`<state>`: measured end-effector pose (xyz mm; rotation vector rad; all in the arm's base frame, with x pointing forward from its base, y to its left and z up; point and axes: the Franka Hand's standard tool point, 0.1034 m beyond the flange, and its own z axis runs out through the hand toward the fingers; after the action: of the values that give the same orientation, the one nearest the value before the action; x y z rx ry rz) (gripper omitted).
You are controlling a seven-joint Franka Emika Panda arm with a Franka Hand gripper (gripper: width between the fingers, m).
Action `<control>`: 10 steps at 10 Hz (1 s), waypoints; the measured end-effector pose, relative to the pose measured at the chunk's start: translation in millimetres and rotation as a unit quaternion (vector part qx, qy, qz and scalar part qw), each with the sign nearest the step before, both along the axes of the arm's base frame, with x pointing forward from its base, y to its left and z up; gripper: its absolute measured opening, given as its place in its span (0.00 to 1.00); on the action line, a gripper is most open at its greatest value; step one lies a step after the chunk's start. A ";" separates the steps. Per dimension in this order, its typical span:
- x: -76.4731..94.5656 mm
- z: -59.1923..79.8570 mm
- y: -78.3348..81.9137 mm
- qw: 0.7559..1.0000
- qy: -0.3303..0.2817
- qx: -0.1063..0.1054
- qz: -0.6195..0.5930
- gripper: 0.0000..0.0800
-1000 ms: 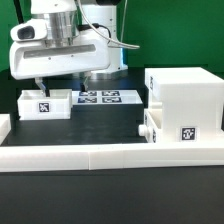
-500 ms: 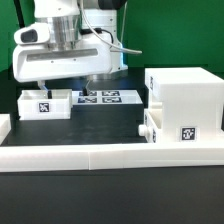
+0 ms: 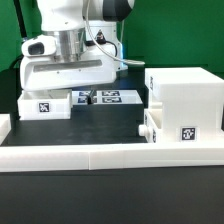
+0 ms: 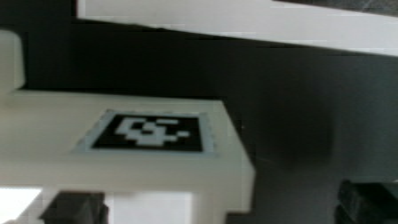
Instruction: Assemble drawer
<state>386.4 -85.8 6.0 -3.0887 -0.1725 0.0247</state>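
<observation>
The drawer's tall white housing (image 3: 185,92) stands at the exterior view's right, with a knobbed tray (image 3: 165,128) against its front. The second small tray (image 3: 44,105) sits at the exterior view's left. My gripper (image 3: 62,93) is low over this tray's right end. In the wrist view the tray's white side and its tag (image 4: 157,132) fill the middle. My gripper (image 4: 217,208) is open, and its dark fingers (image 4: 71,208) show at the frame's edge, one over the tray and one beside it. It holds nothing.
The long low white wall (image 3: 110,155) runs along the front of the black table. The marker board (image 3: 108,97) lies flat behind, between the left tray and the housing. A green backdrop closes the rear.
The arm has moved toward the exterior view's right and come down, so the hand now sits just above the left tray. The trays and housing have not moved.
</observation>
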 end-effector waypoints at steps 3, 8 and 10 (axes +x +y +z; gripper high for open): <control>1.3 -0.2 -0.1 1.000 -0.004 -0.001 0.001 0.52; 1.8 0.1 -0.2 1.000 -0.004 -0.002 0.001 0.05; 1.8 0.1 -0.2 1.000 -0.004 -0.002 0.001 0.05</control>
<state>388.2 -86.1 6.1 -3.0923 -0.1760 0.0116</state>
